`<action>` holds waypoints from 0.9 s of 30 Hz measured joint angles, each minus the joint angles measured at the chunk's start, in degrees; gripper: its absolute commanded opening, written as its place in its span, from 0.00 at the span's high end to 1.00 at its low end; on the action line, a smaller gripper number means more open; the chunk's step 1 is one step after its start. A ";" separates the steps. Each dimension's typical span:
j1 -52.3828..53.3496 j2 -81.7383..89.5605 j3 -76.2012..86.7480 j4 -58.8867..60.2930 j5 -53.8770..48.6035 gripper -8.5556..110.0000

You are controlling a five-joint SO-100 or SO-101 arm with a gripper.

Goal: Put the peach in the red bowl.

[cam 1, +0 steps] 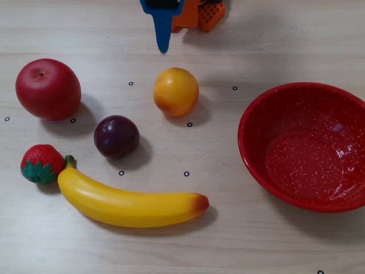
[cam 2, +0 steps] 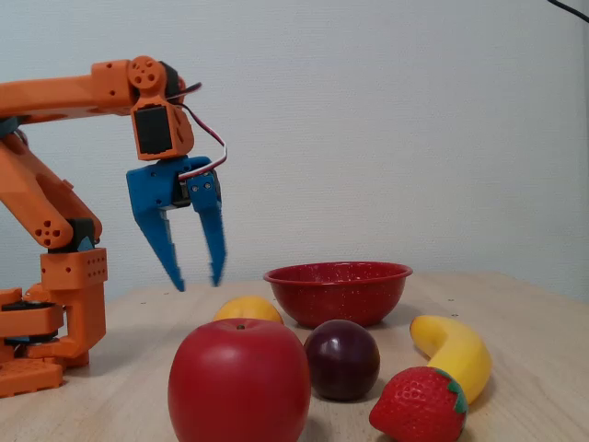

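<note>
The peach (cam 1: pixel 175 91) is a round yellow-orange fruit on the wooden table, above centre in the overhead view. In the fixed view only its top (cam 2: pixel 245 309) shows behind the red apple. The red bowl (cam 1: pixel 268 108) stands empty at the right; it sits mid-table in the fixed view (cam 2: pixel 337 293). My blue gripper (cam 2: pixel 199 280) hangs open and empty above the table, fingers pointing down, left of the peach in the fixed view. In the overhead view one blue fingertip (cam 1: pixel 163 40) shows just beyond the peach at the top edge.
A red apple (cam 1: pixel 48 89), a dark purple plum (cam 1: pixel 116 136), a strawberry (cam 1: pixel 41 164) and a yellow banana (cam 1: pixel 128 202) lie left and in front of the peach. The orange arm base (cam 2: pixel 51 322) stands at the left of the fixed view.
</note>
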 measured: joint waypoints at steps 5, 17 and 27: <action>-0.09 -2.37 -3.34 2.20 3.16 0.54; 0.26 -20.30 -11.51 2.81 4.22 0.50; 1.49 -34.19 -17.93 2.72 4.31 0.50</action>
